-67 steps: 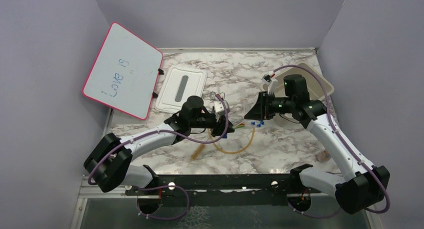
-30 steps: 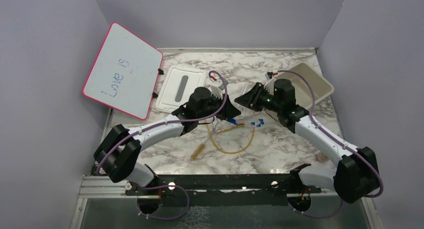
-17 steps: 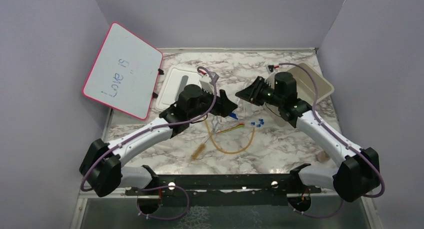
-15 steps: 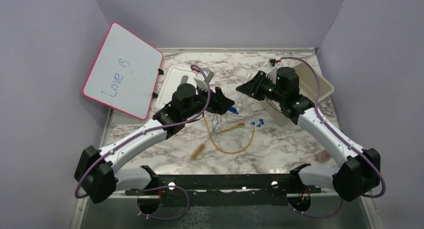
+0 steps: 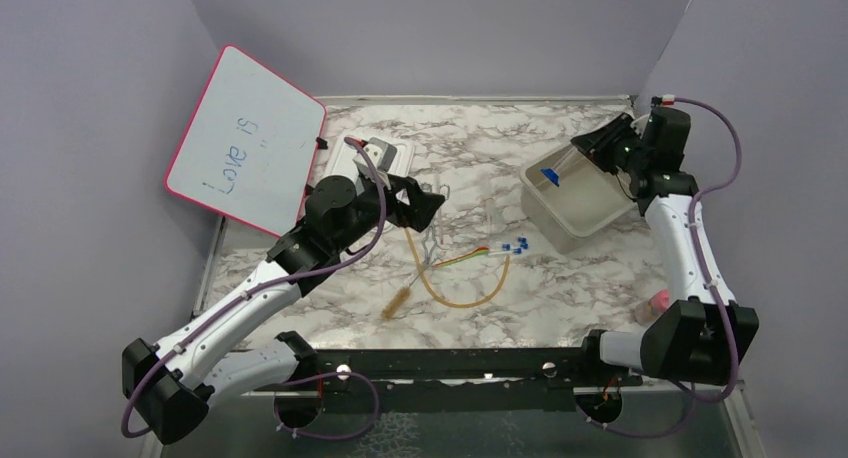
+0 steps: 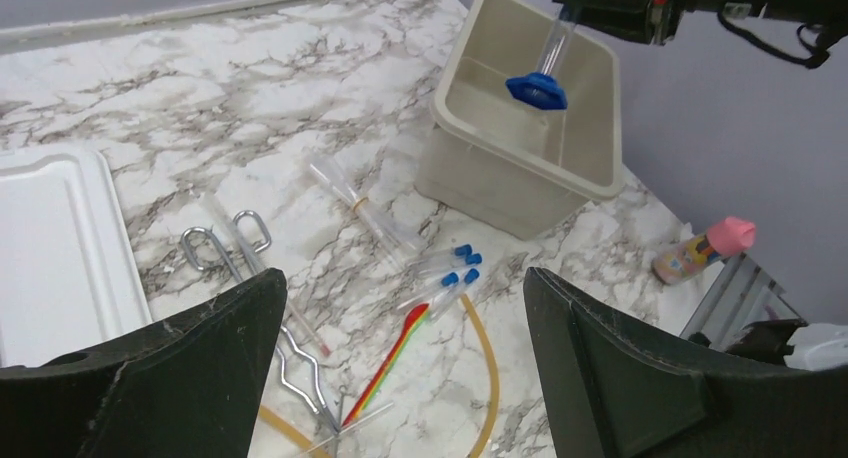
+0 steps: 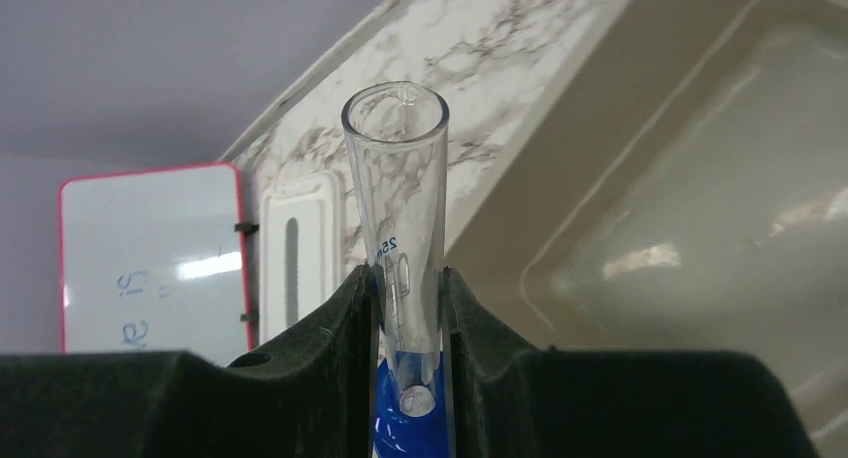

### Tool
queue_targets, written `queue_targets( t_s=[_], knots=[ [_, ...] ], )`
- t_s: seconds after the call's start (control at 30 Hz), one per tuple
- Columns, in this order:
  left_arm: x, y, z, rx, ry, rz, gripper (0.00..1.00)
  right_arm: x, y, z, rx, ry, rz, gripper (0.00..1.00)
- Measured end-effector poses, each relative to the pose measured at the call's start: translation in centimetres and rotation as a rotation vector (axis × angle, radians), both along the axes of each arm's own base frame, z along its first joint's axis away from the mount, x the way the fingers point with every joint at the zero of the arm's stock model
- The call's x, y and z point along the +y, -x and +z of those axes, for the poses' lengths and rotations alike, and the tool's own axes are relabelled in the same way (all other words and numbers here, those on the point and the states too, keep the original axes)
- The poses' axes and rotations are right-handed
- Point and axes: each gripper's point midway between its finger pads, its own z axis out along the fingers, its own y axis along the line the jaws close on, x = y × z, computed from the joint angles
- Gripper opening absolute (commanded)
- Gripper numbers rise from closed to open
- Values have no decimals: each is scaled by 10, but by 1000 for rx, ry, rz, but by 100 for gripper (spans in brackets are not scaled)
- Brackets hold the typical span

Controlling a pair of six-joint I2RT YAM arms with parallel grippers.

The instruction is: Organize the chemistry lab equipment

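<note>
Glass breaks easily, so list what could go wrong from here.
1. The right jaws pinch the cylinder only by its slim clear tube, tilted above the bin. It could slip out, or its blue base could strike the rim.
2. The left jaws stand open above the tongs, stick and hose, which lie bunched together. Lifting one may drag the others.

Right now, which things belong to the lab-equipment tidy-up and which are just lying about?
Job: graduated cylinder in the right gripper, beige bin, tongs, amber tube, brush, blue-capped tubes, green-orange stick.
Lying about: whiteboard, pink-capped bottle.
</note>
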Motion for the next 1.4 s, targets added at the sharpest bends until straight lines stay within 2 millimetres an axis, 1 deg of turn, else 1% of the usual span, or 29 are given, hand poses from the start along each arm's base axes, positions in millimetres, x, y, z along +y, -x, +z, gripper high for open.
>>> queue_targets(
  t_s=[0.07,0.1,0.17,0.2,0.23,0.4,0.5,0.57,0.63,0.73,0.97,1.1,1.23,1.4],
  knots=[
    [0,0,-10,18,-25,0,91,-21,-2,-11,38,12,-68,22],
    [0,-1,-16,27,-37,-1,91,-29,-3,-16,54,19,-96,22],
    [-2,-3,-24,39,-54,-2,91,-41,-6,-32,98,35,-144,22],
    [-2,-3,-27,44,-62,-3,91,-44,-8,-43,124,40,-157,22],
    [-3,-5,-32,52,-72,-3,91,-46,-10,-52,147,42,-164,22],
    [-7,-9,-50,84,-108,-7,91,-48,-21,-121,322,13,-175,22],
    [-7,-9,-56,90,-123,-8,91,-46,-23,-162,433,-26,-191,23],
    [-7,-9,-60,92,-132,-9,91,-46,-23,-180,482,-46,-202,24],
    [-6,-9,-62,92,-139,-9,91,-44,-26,-193,521,-60,-209,27],
    [-7,-10,-64,93,-146,-9,91,-43,-34,-204,547,-76,-221,31],
    [-8,-13,-73,102,-173,-10,91,-40,-52,-221,578,-76,-251,45],
    [-8,-14,-78,107,-185,-11,91,-35,-59,-229,593,-70,-253,52],
    [-7,-15,-80,111,-193,0,91,-35,-63,-229,589,-67,-264,62],
    [-5,-15,-81,115,-199,7,91,-40,-71,-219,562,-44,-275,68]
  ],
)
